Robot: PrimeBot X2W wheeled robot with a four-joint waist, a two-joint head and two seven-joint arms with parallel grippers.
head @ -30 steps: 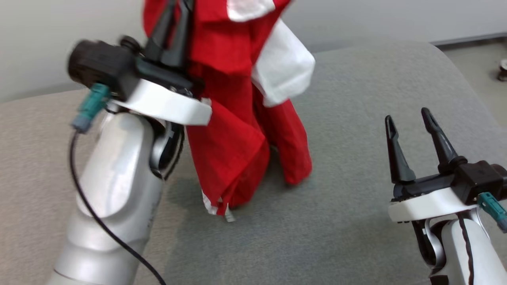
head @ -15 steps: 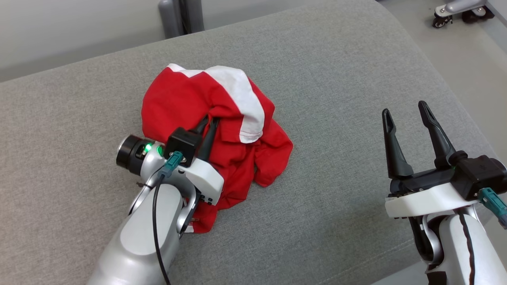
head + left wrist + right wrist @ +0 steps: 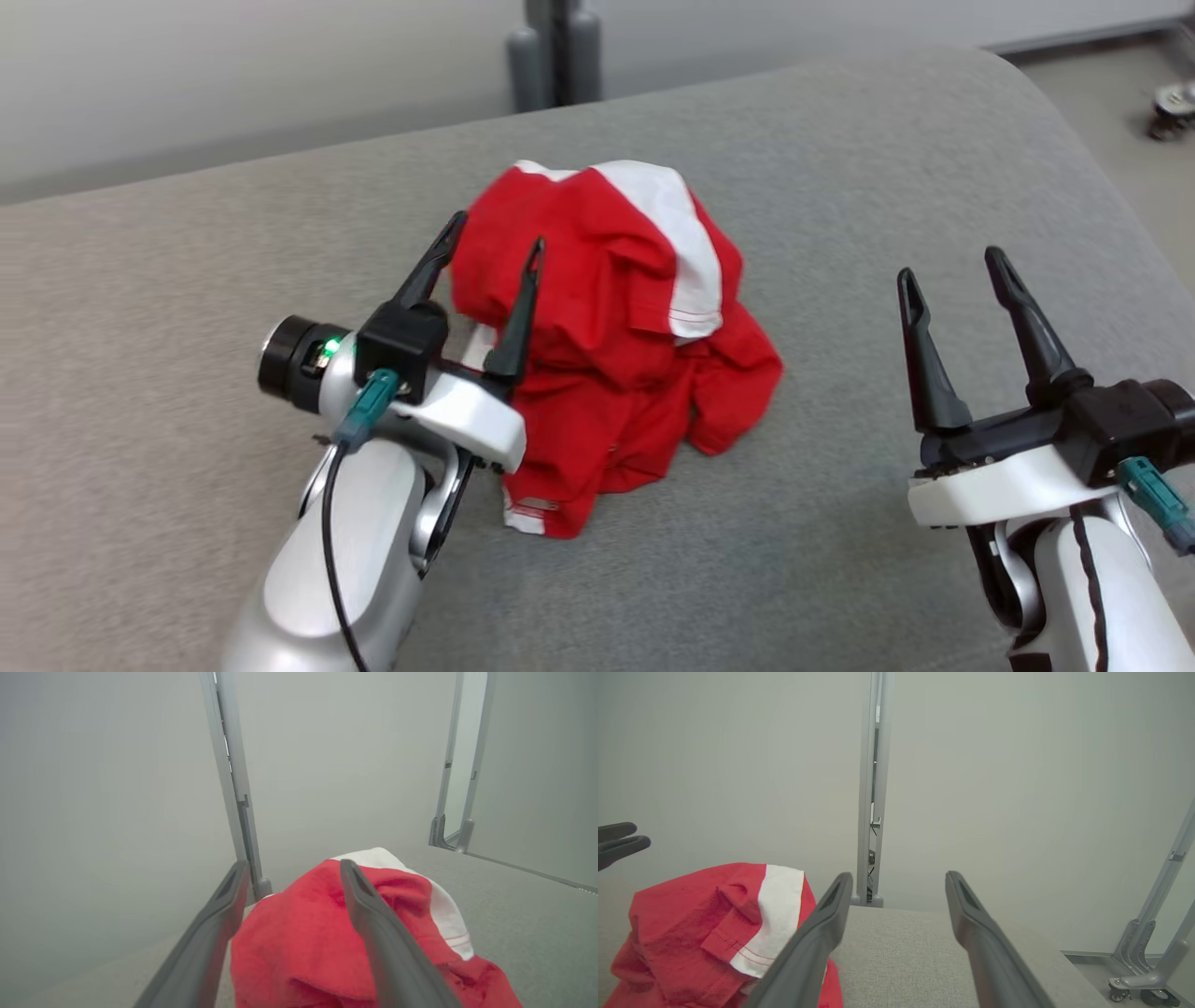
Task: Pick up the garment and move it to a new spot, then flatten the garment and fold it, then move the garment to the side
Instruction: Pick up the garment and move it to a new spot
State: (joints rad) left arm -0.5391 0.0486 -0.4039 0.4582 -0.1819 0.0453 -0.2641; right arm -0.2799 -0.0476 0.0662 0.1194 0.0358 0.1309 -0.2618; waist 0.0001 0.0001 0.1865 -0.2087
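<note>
From the head view, find the garment (image 3: 616, 345) heaped red and white around the middle of the grey cushion (image 3: 840, 187), nearer its far edge than its near one. Note the left gripper (image 3: 498, 233) spread wide and clasping nothing, fingers along the heap's left flank; cannot tell whether touching cloth. Note the right gripper (image 3: 949, 265) likewise parted and empty, well apart toward the right edge. Judge the relocation done and flattening due. From the left wrist view, see cloth bulging between and beneath the splayed fingers: avoid pinching that thick middle, and seek a single hem or corner instead. From the right wrist view, pick out the white band (image 3: 777, 905) with its stitched hem facing the right gripper: reach there, pinch one layer only, then draw both arms apart slowly and low over the cushion to spread without bunching.
</note>
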